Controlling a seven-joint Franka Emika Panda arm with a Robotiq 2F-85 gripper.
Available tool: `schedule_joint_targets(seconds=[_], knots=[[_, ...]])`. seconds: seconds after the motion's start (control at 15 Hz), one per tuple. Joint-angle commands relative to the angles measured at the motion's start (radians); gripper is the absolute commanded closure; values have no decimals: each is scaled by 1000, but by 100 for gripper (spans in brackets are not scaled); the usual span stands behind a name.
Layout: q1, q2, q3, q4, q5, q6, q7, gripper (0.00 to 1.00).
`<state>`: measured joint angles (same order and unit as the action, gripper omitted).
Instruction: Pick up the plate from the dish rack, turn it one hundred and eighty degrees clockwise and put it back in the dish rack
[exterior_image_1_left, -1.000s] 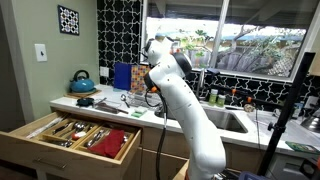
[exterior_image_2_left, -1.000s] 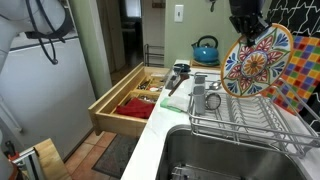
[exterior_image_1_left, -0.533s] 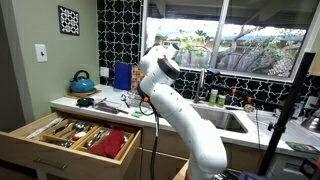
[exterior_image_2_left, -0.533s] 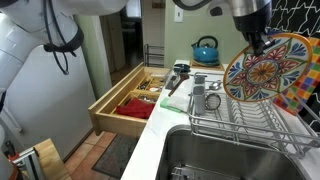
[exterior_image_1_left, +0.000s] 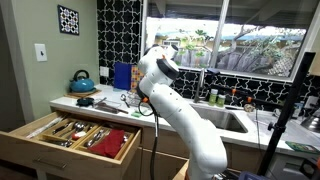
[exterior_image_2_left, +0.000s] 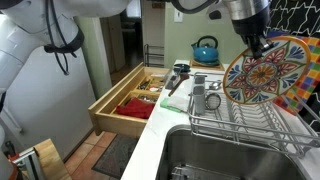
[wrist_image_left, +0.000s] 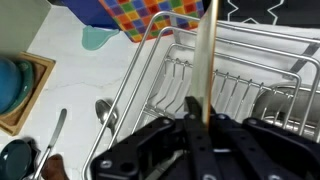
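A round plate (exterior_image_2_left: 268, 72) with a multicoloured patterned face and an orange rim stands upright, held just above the silvery wire dish rack (exterior_image_2_left: 245, 125). My gripper (exterior_image_2_left: 257, 42) comes down from above and is shut on the plate's upper rim. In the wrist view the plate (wrist_image_left: 208, 55) shows edge-on as a thin vertical strip. There the gripper (wrist_image_left: 203, 118) has its black fingers (wrist_image_left: 190, 110) pressed on both faces, and the dish rack (wrist_image_left: 250, 85) lies beneath. In an exterior view the white arm (exterior_image_1_left: 165, 85) hides the plate and the rack.
A checkered coloured board (exterior_image_2_left: 302, 88) leans behind the plate at the rack's far end. A sink (exterior_image_2_left: 215, 158) lies beside the rack. A wooden cutlery drawer (exterior_image_2_left: 135, 100) stands open. A blue kettle (exterior_image_2_left: 205, 48) sits on the counter, and a spoon (wrist_image_left: 104, 110) lies by the rack.
Over the last second the arm swung and the wrist turned. The plate shifted slightly down and to the right over the rack, still gripped. The gripper is still moving slowly with the plate.
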<state>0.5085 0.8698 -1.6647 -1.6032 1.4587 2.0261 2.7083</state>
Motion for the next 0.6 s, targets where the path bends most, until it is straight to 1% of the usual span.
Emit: schedule_joint_targets(seconds=[0.0,0.27,0.4,0.47,0.53], knots=[[18,-137,108,0,-106,109,22,96],[10,-271,239,9,-184,196,34,96],[-5,-335,304,14,-233,245,42,96],[12,-258,229,17,-136,191,9,96],[14,-271,236,17,-143,200,13,96]])
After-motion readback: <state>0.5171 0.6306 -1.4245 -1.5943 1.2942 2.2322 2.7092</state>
